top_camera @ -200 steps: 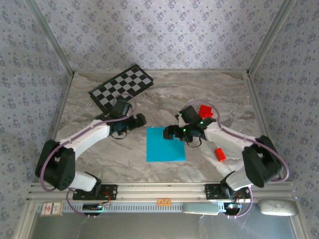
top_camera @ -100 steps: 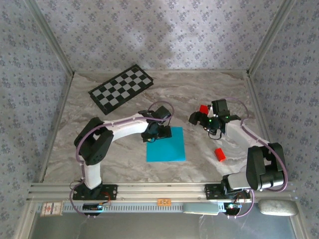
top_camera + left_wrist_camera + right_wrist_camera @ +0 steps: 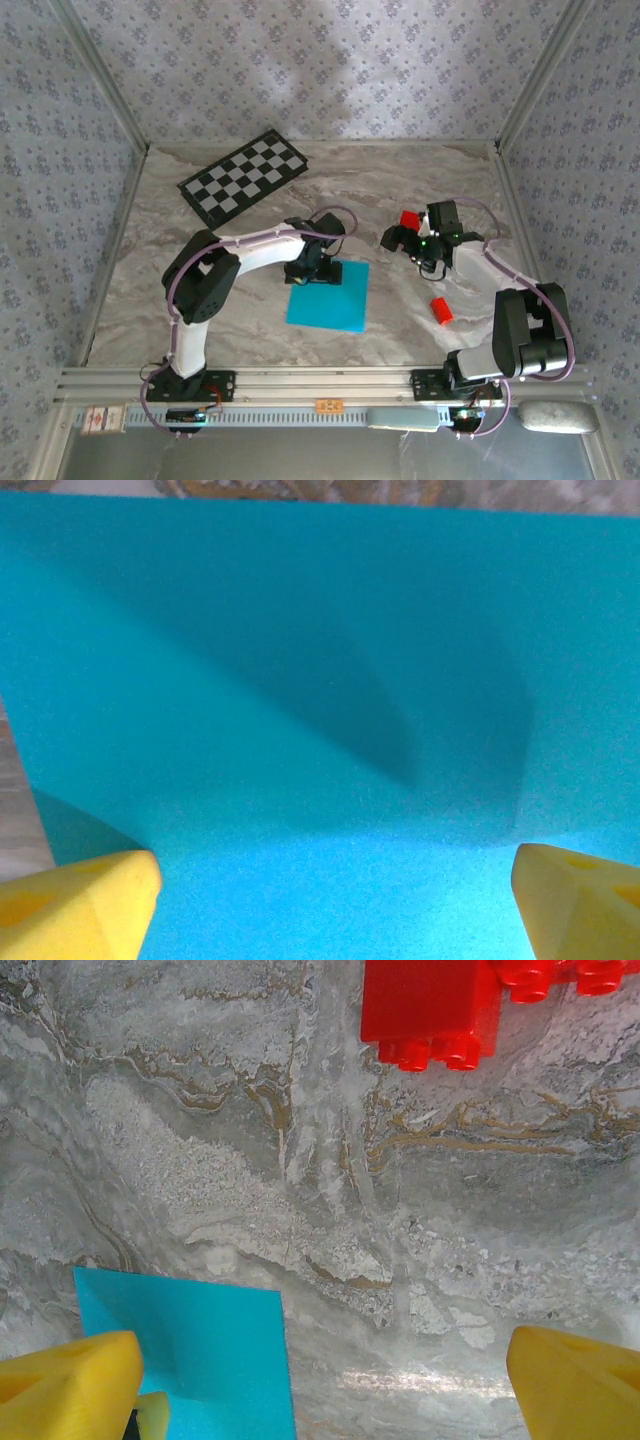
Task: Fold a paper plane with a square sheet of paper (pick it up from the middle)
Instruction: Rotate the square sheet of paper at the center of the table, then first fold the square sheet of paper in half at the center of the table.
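Two sets of jaws stand wide, and neither holds anything. Farthest left is the checkered board (image 3: 243, 177), flat on the marble table (image 3: 150, 290); everything else lies to the right of the board and nearer the arm bases.

First to the right of the board comes the left gripper (image 3: 312, 268) (image 3: 330, 880). Its yellow pads (image 3: 80, 905) are spread far apart low over the square sheet of paper (image 3: 330, 300) (image 3: 300, 680) (image 3: 190, 1350), at the sheet's edge nearest the board. Whether they touch it I cannot tell. The sheet lies flat and unfolded, cyan face up, well apart from the board.

Further right, the right gripper (image 3: 400, 240) (image 3: 320, 1380) hangs over bare marble, just beside a red block (image 3: 408, 218) (image 3: 430, 1010). A second red block (image 3: 441, 311) lies furthest from the board.

The paper looks thin, light and limp (it will likely slide on the smooth stone rather than lift). A pinch at an edge would probably just push it along. The better hold, I judge, is at the middle, pressing down and drawing the pads together so a ridge buckles up between them. Too hard a squeeze risks a stray crease.
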You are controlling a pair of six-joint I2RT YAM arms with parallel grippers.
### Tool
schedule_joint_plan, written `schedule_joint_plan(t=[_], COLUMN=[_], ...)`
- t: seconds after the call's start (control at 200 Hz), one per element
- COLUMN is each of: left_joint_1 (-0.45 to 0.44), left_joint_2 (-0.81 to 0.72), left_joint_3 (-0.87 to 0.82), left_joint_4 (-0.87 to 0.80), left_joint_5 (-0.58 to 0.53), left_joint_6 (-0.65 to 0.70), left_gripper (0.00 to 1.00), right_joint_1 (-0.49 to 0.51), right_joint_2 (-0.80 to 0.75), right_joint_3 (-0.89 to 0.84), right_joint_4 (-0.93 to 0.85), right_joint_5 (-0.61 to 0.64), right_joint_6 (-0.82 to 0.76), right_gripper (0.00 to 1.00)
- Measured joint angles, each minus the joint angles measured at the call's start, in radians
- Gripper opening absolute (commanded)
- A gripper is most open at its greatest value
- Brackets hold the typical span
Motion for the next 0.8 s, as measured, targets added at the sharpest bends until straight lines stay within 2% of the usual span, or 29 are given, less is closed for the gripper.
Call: schedule_joint_plan(t=[0.165,0.285,0.42,0.6,0.8], left_joint_1=[0.046,0.059,0.035,-0.026,-0.051], left_joint_2=[0.0,0.0,-0.004,-0.008,-0.003], left_joint_3=[0.002,0.015,0.047,0.052,0.065], left_joint_4=[-0.056,-0.086,-0.09,-0.097,-0.137], left_joint_5=[-0.016,-0.022,-0.008,-0.003,-0.016], left_joint_6=[0.148,0.176,0.111,-0.01,-0.034], left_gripper=[0.92,0.94,1.0,1.0,0.97], right_joint_1=[0.0,0.0,0.0,0.0,0.0], right_joint_2=[0.0,0.0,0.0,0.0,-0.008], right_joint_3=[0.0,0.0,0.0,0.0,-0.01], right_joint_4=[0.0,0.0,0.0,0.0,0.008], right_joint_5=[0.001,0.003,0.004,0.008,0.021], right_joint_6=[0.0,0.0,0.0,-0.011,-0.029], right_gripper=[0.96,0.96,1.0,1.0,1.0])
